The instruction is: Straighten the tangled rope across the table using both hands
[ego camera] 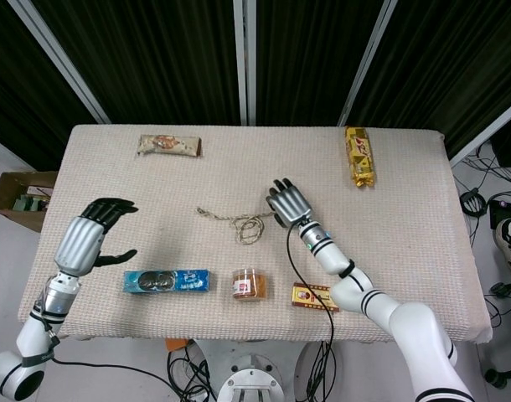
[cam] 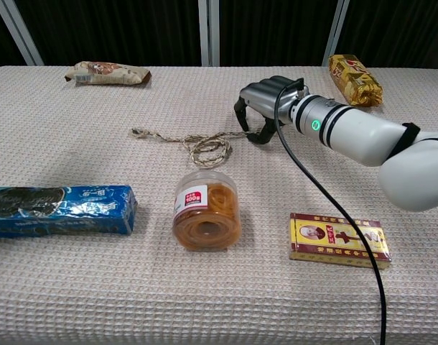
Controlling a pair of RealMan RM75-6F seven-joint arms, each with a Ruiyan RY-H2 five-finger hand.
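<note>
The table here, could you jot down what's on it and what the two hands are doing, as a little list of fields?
rope: rope lies tangled, looped in its middle, at the table's centre
right hand: right hand sits over the rope's right end, fingers curled down; whether it grips cannot be told
left hand: left hand hangs near the table's left edge, fingers apart, holding nothing
front row: blue biscuit pack, small jar, red-and-gold box
back: snack bar left, gold packet right

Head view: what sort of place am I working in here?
Probably a lab or test room, not a home: a table under a beige woven cloth in front of black curtains, loose cables on the floor, and assorted snack packs laid out like test props.
</note>
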